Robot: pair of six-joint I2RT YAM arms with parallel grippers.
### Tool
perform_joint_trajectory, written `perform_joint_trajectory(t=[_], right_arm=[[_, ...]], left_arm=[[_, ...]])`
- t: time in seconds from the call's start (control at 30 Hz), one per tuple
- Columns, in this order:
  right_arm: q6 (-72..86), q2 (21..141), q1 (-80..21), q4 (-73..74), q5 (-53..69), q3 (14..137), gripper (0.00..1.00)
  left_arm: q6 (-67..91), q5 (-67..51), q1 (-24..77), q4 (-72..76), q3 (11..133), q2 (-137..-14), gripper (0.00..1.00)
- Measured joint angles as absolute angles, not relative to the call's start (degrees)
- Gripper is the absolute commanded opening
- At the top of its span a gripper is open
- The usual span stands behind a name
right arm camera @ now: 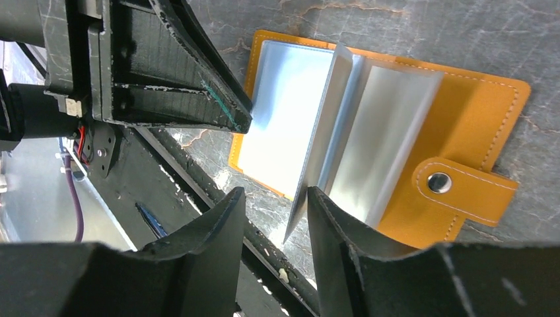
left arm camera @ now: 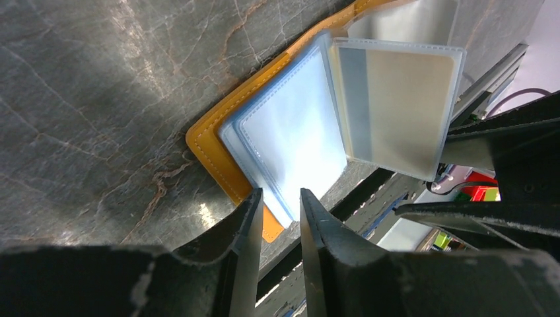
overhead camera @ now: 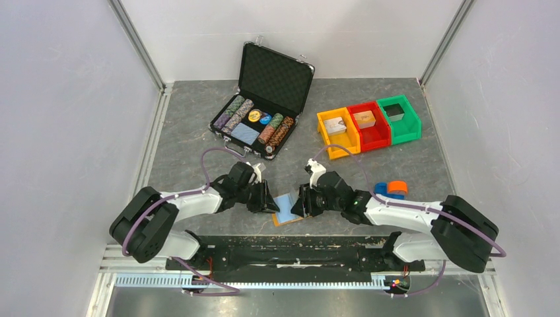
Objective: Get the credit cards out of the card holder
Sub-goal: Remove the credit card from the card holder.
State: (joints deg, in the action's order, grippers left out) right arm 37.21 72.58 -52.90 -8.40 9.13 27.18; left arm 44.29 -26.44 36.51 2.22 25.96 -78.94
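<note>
The orange card holder (overhead camera: 282,222) lies open on the table near the front edge, between my two grippers. In the left wrist view its orange cover (left arm camera: 211,142) shows under clear sleeves. One flat sleeve holds a light blue credit card (left arm camera: 290,139). A lifted sleeve holds a pale grey-beige card (left arm camera: 396,105). My left gripper (left arm camera: 280,198) is open, its tips at the lower corner of the blue sleeve. My right gripper (right arm camera: 275,193) is open, and an upright sleeve page (right arm camera: 323,145) stands against its right finger. The holder's snap strap (right arm camera: 462,188) lies flat.
An open black chip case (overhead camera: 264,105) with poker chips stands at the back. Orange (overhead camera: 338,132), red (overhead camera: 368,125) and green (overhead camera: 399,119) bins sit at the back right. Blue and orange rolls (overhead camera: 389,189) lie by the right arm. A black rail (overhead camera: 290,247) runs along the near edge.
</note>
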Motion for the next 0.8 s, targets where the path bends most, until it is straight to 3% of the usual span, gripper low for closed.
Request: perform_joint_trajectory(t=[0.3,0.63,0.8], right_arm=[[36.34,75.44,-55.18,-8.49,9.17,29.71,0.50],[36.01,77.43,-56.14,-8.69,10.31,31.07,0.44],[35.73,77.43,-55.96,-8.58,9.78,31.09,0.38]], left_arm=[[44.31,-25.87,36.51,1.85,25.85,-77.91,0.36],[44.56,-20.49,36.51,-6.81,26.87,-69.84,0.38],[44.71,-18.68,36.51,-9.10,28.08,-66.94,0.32]])
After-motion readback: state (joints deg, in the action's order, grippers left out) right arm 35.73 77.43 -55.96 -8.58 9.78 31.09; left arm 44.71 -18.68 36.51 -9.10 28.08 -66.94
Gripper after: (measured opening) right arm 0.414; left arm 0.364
